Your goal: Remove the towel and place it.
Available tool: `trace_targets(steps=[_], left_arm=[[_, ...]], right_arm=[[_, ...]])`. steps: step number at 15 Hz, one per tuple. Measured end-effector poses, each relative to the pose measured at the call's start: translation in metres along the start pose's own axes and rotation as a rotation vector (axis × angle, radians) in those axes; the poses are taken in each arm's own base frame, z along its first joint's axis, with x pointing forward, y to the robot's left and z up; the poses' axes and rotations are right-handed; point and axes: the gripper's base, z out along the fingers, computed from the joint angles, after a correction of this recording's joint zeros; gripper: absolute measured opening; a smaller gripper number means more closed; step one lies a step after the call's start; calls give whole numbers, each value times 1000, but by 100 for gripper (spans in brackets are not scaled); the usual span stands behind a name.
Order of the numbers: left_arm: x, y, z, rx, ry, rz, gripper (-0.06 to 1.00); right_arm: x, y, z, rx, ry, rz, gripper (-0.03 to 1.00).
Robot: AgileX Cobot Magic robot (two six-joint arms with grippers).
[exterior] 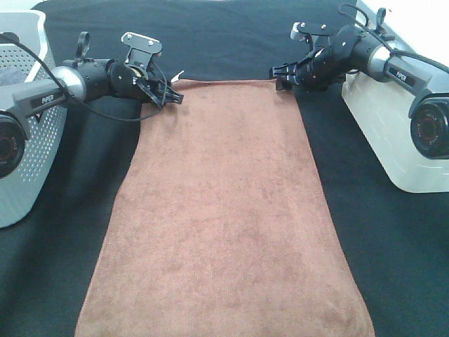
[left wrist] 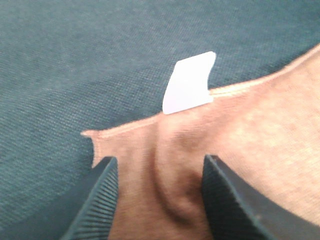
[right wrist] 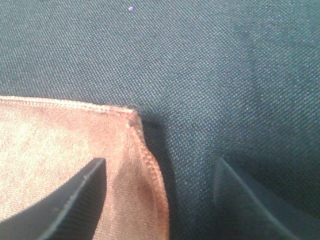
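Black table (exterior: 393,267): one towel (exterior: 224,225).

The towel (exterior: 224,210) is soft matt pile cloth with a stitched hem, lying on a dark woven tablecloth (exterior: 393,267).

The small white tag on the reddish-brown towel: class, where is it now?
The small white tag sticks out from the reddish-brown towel's far hem at its left corner, just beyond the left gripper.
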Motion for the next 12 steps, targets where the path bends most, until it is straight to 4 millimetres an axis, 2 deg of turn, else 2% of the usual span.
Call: trace_targets(steps=[4,6,8,10,11,12], left_arm=[[3,15,-1,-25,20,17,48],[2,17,-1,-26,23,-10,48],[-5,19,-7,-25,35,-28,48],[-23,25,-18,-31,17,-56,48],[-38,28,-28,-32,-1,-66,48],[-64,32,-45,-32,-43,-84,48]], right_arm=[[0,0,0,0,2,-3,61],[0,0,-1,0,3,-8,61],[-4,2,-7,-7,19,-32,61],[-26,9,-29,-14,-21,-61,61],[-42,14,-47,-18,-57,-70,61],[-56,20,-64,-22,-92,-80,61]])
